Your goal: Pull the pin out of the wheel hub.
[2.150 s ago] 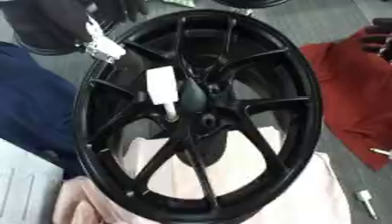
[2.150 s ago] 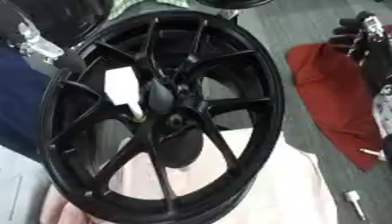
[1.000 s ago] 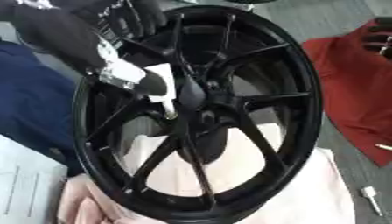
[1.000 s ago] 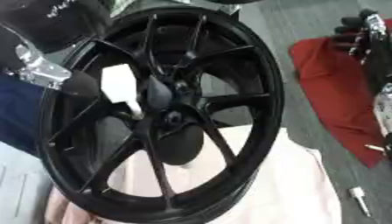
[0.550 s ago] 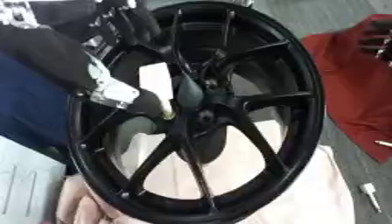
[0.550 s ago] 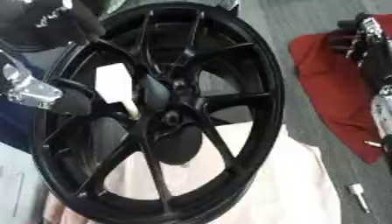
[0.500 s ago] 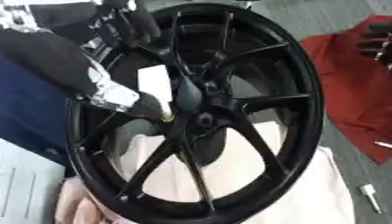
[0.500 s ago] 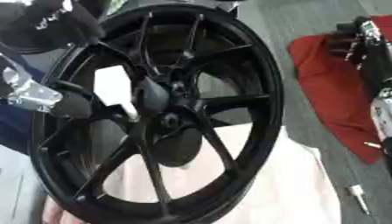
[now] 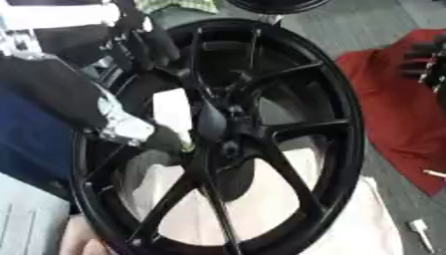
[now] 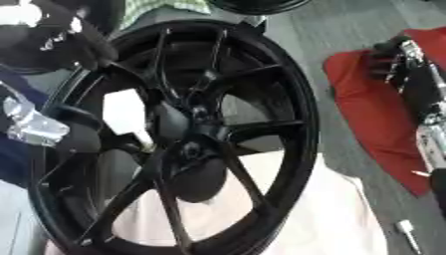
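A large black spoked wheel (image 9: 331, 124) leans on a pale cloth and fills both views. Its hub (image 9: 228, 145) sits at the centre. A white pin (image 9: 172, 110) with a broad flat head stands just left of the hub, its narrow lower end pointing down toward it. My left hand (image 9: 129, 128), black with silver parts, reaches in from the left above the spokes, and its dark fingertips (image 9: 166, 140) are still short of the pin's lower end. My right hand (image 10: 392, 59) hangs at the right edge over the red cloth, relaxed and holding nothing.
A red cloth (image 9: 392, 114) lies on the grey floor to the right. The pale pink cloth (image 9: 348, 219) spreads under the wheel. A small white piece (image 9: 421, 231) lies at the lower right. Another dark wheel (image 9: 278, 5) shows at the top. Blue fabric (image 9: 35, 144) is at the left.
My left hand has come down from the upper left rim toward the pin but not yet reached its lower end. The view has also shifted a little.
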Action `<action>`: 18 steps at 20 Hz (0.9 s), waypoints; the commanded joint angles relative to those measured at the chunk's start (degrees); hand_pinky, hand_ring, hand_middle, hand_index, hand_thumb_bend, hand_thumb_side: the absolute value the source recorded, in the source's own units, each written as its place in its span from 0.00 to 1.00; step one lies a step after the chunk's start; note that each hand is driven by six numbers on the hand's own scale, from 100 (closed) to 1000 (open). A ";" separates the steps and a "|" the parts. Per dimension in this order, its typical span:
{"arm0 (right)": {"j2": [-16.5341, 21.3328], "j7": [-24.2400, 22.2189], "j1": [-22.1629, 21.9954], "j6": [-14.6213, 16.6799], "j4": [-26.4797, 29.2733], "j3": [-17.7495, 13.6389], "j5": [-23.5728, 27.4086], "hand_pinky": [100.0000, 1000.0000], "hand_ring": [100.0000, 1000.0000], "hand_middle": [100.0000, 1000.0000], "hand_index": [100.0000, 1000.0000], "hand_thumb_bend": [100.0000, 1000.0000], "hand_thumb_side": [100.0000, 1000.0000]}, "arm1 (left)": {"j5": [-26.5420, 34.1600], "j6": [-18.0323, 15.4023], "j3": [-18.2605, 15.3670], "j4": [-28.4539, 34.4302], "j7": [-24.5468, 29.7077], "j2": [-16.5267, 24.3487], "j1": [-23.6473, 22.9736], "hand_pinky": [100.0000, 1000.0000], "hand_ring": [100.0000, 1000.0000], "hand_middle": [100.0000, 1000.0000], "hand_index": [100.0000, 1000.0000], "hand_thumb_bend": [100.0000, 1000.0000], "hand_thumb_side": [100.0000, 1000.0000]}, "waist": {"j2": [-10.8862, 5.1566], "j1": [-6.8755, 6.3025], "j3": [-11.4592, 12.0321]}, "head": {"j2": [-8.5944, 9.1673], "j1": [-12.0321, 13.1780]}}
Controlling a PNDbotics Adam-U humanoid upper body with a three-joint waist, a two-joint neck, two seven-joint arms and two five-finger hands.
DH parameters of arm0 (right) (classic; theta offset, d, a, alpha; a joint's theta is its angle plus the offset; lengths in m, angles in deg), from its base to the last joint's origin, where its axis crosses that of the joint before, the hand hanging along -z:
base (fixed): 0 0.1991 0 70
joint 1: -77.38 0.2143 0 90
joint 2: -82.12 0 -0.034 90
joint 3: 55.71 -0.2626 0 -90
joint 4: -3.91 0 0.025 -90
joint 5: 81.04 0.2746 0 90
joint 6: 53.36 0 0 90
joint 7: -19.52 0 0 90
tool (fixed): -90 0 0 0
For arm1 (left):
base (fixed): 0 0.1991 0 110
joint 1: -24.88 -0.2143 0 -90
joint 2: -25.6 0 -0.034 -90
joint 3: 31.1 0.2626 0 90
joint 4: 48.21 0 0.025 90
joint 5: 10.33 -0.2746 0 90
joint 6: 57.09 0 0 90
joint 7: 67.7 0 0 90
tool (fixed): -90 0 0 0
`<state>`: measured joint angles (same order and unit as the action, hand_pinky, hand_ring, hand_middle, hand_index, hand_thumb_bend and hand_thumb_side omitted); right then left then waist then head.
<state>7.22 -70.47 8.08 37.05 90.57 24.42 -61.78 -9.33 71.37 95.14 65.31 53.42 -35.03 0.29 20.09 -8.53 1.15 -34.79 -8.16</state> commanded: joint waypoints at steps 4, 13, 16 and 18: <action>0.93 -0.32 0.99 -0.02 0.55 -0.20 -0.53 0.75 0.69 0.64 0.73 0.00 0.89 | -5.58 3.07 1.26 -3.59 6.37 -0.73 1.53 0.77 0.77 0.72 0.83 0.65 0.29 | -0.87 0.70 -0.01 | 1.73 -0.17; 0.60 -0.46 0.82 -0.03 0.38 -0.21 -0.53 0.75 0.69 0.64 0.73 0.00 0.88 | -11.92 -0.53 3.96 -11.34 10.82 -5.76 3.15 0.76 0.74 0.68 0.79 0.61 0.25 | -0.83 0.80 -0.14 | 1.79 0.48; 0.47 -0.49 0.73 -0.08 0.28 -0.21 -0.53 0.75 0.69 0.64 0.73 0.00 0.89 | -12.84 -1.67 4.37 -13.78 11.26 -7.10 3.40 0.76 0.73 0.67 0.79 0.61 0.24 | -0.80 0.80 -0.22 | 1.80 0.66; 0.43 -0.50 0.70 -0.08 0.23 -0.24 -0.55 0.75 0.69 0.64 0.73 0.00 0.89 | -13.09 -2.30 4.54 -14.77 11.39 -7.63 3.56 0.75 0.72 0.65 0.78 0.60 0.22 | -0.78 0.78 -0.22 | 1.87 0.66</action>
<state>6.64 -70.77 8.44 36.87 90.29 24.44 -61.78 -21.90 64.85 100.06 50.96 59.94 -43.21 2.54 20.20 -8.34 0.90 -33.62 -7.66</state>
